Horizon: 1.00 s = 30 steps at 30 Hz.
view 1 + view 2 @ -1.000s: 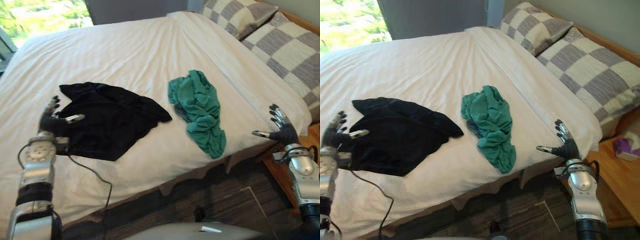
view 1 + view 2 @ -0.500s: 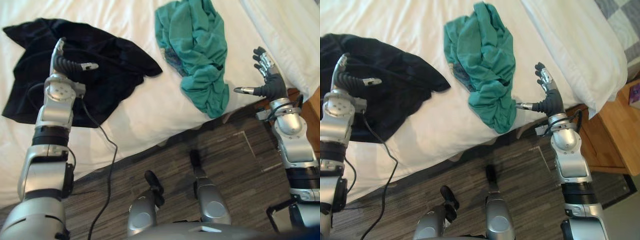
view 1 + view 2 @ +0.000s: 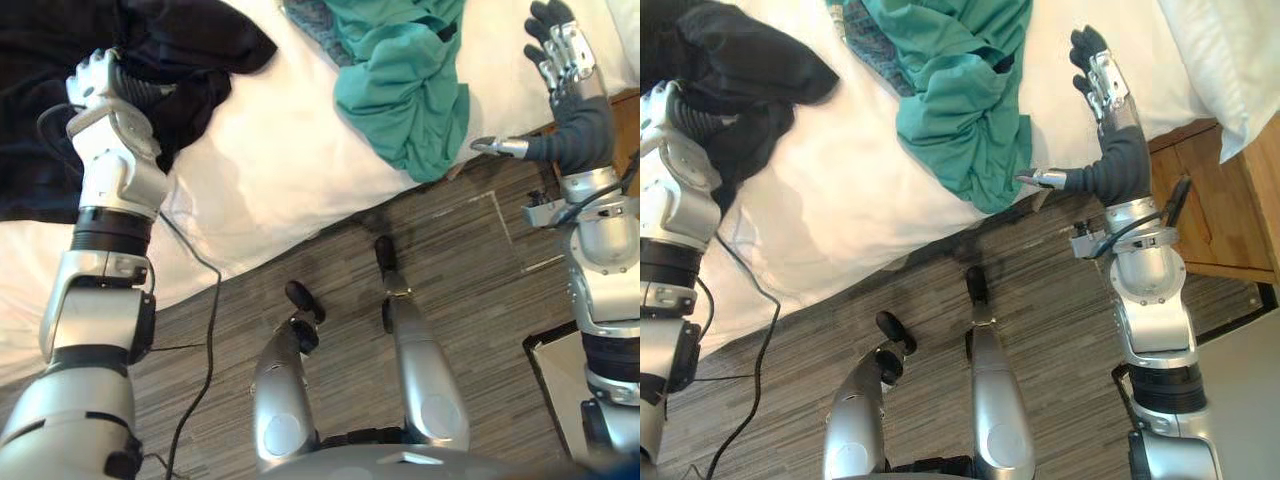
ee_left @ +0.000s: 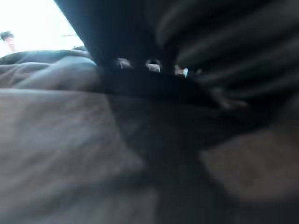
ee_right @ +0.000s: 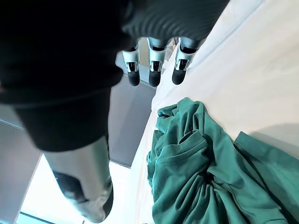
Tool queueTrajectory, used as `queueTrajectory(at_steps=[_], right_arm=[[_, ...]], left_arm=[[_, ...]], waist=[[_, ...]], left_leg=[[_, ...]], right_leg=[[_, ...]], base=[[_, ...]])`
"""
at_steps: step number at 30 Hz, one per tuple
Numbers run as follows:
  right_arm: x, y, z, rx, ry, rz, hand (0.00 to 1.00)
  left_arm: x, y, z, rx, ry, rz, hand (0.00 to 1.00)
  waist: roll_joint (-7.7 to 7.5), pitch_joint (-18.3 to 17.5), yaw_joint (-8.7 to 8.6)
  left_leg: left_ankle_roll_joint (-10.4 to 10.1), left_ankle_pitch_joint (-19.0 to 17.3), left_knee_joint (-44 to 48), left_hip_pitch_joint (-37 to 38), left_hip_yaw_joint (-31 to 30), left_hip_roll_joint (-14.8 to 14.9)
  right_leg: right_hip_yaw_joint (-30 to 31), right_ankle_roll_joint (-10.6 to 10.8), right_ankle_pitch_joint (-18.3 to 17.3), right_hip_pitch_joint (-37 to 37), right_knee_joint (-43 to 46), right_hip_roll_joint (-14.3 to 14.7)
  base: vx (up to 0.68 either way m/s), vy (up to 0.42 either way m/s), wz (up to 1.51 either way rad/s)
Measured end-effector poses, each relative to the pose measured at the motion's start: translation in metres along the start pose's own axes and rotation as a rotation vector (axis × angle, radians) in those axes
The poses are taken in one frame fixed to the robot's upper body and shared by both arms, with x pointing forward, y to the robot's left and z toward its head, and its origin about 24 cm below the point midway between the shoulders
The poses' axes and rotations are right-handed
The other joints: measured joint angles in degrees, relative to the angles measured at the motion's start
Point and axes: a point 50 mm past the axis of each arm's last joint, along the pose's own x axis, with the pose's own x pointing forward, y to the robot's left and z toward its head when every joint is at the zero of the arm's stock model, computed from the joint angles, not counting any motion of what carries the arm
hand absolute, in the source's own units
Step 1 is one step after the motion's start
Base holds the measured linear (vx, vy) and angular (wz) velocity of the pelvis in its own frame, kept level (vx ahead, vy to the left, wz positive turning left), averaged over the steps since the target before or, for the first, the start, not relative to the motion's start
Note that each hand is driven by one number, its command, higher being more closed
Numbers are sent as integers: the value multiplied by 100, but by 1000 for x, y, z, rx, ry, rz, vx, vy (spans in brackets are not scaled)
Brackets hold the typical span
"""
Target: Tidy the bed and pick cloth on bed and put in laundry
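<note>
The green cloth (image 3: 410, 80) droops over the near edge of the bed (image 3: 300, 165), above the floor (image 3: 330, 270), so a careless brush could drag it off. Just beside it the right hand (image 3: 572, 100) hovers, fingers spread wide, holding nothing. Farther along, the left hand (image 3: 100, 75) lies against the black cloth (image 3: 200, 40); whether it has a hold cannot be told, and a shallow grab may slip.

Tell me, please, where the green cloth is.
Top centre of the left eye view: the green cloth lies on the bed edge, between the black cloth and the open right hand.
</note>
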Motion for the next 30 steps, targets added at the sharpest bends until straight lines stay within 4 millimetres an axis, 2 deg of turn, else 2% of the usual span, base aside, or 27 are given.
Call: queueTrajectory(at_steps=[3,5,6,9,13,16,18,22,24,27,30], right_arm=[[8,12,6,-21,-48,51,0],[17,27,14,-57,-97,117,0],[19,31,16,-69,-108,132,0],[24,45,21,-124,-125,192,0],[22,54,13,-191,-50,225,0],[21,60,-2,-270,37,238,0],[20,59,-25,-305,160,225,0],[22,55,-61,-349,337,202,0],[27,46,-80,-394,428,174,0],[31,30,-94,-465,499,160,0],[38,9,-105,-536,573,123,0]], left_arm=[[-4,-18,-16,-17,24,-16,100],[-6,-37,-30,-132,10,-45,100],[-6,-41,-33,-159,0,-52,100],[-17,-60,-52,-394,-72,-100,100],[-42,-92,-65,-658,-143,-183,100],[-62,-107,-64,-788,-212,-244,100],[-75,-112,-60,-810,-280,-285,100],[-86,-111,-51,-840,-348,-331,100],[-94,-110,-49,-806,-395,-367,100],[-100,-107,-44,-798,-436,-379,100],[-101,-102,-38,-802,-480,-379,100]], waist=[[117,-116,-10],[253,-203,0],[263,-217,26],[283,-289,143],[268,-384,249],[141,-550,403],[-4,-631,584],[-102,-643,708],[-112,-643,826],[-109,-635,946],[-94,-601,965]], left_leg=[[-9,-68,54,22,111,38],[-11,-68,40,90,149,45],[-15,-66,25,128,168,42],[-61,-24,-111,321,178,23],[-77,34,-282,519,-7,-77],[-99,72,-370,506,-278,-97],[-105,98,-399,469,-484,-134],[-89,182,-496,387,-845,-205],[-74,219,-552,313,-991,-238],[-62,239,-575,198,-1169,-255],[-62,240,-554,30,-1350,-268]], right_leg=[[104,-1,-3,-59,34,26],[112,-11,-27,-56,100,58],[105,-16,-36,-55,130,64],[25,-50,-157,9,279,62],[-296,-65,-341,217,402,-47],[-536,-73,-403,338,388,-117],[-745,-74,-402,448,304,-143],[-1039,-61,-383,665,81,-183],[-1105,-22,-316,729,-94,-180],[-1183,-26,-208,772,-311,-167],[-1314,-23,-115,816,-507,-165]], base=[[25,-33,-26],[53,-40,-14],[47,-51,-11],[49,-67,0],[46,-29,26],[66,-24,36],[72,-16,35],[57,-14,47],[50,10,25],[45,10,17],[27,8,18]])
